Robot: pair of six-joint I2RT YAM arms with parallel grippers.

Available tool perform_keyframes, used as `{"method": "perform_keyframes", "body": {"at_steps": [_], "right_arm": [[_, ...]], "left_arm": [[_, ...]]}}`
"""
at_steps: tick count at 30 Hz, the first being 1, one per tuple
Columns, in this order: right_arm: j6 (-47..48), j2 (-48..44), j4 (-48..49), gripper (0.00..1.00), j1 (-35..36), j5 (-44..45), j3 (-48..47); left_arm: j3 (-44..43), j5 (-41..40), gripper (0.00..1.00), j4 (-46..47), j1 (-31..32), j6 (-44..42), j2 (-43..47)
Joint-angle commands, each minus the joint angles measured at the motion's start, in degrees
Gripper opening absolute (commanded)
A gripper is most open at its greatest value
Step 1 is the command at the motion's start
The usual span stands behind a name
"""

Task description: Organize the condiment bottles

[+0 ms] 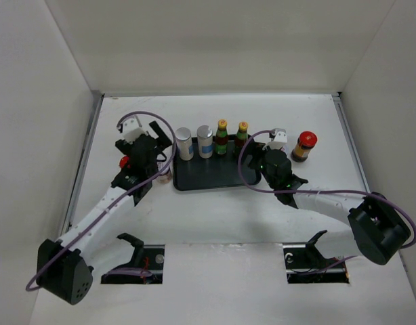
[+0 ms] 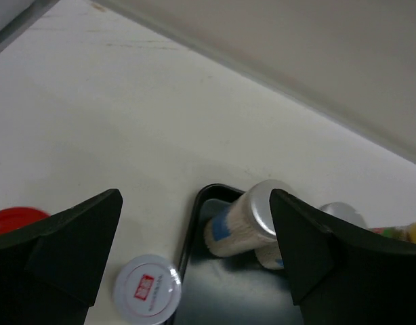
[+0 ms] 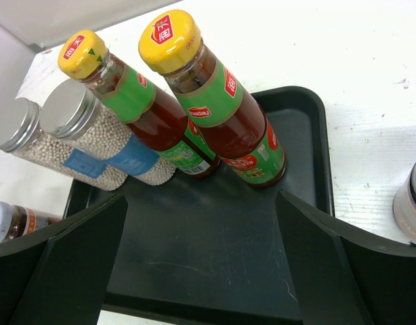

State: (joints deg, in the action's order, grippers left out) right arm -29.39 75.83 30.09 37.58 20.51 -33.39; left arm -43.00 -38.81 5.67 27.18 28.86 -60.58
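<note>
While wide open, gripping nothing: left hand [image 2: 194, 200], right hand [image 3: 201, 200]. In a row along the tray's [image 1: 215, 177] upper edge, mid-frame: two shakers [image 1: 184, 143] [image 1: 205, 141], two sauce bottles [image 1: 222, 137] [image 1: 242, 135]. Right of it, on desk [image 1: 215, 223]: red-capped jar [image 1: 304, 146].

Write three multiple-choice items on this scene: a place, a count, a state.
1. The yellow-capped sauce bottles stand: A on the black tray; B left of it; C right of it.
2. Bottles on the tray: A two; B four; C six.
3. The right hand is: A open, empty; B shut on a bottle; C shut on the tray.
Answers: A, both stand inside its rim; B, two white shakers plus the two sauce bottles; A, its fingers are spread, nothing gripped.
</note>
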Motion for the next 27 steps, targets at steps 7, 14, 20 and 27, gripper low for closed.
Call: {"method": "perform_keyframes", "body": {"at_steps": [7, 14, 20, 27], "right_arm": [[-0.1, -0.2, 2.9, 1.0, 0.3, -0.6, -1.8], [-0.1, 0.0, 2.8, 1.0, 0.3, -1.1, -1.9], [-0.1, -0.1, 2.6, 1.0, 0.3, -1.4, -2.0], [-0.1, 0.1, 2.4, 1.0, 0.3, -1.5, -2.4]], "left_arm": [[6.2, 1.8, 0.94, -22.4, -11.8, 10.2, 8.0], [6.8, 1.6, 0.94, -21.8, -14.7, 9.9, 7.0], [9.0, 1.1, 0.93, -20.2, -14.7, 11.0, 11.0], [9.3, 1.8, 0.89, -20.2, -15.4, 10.8, 7.7]]}}
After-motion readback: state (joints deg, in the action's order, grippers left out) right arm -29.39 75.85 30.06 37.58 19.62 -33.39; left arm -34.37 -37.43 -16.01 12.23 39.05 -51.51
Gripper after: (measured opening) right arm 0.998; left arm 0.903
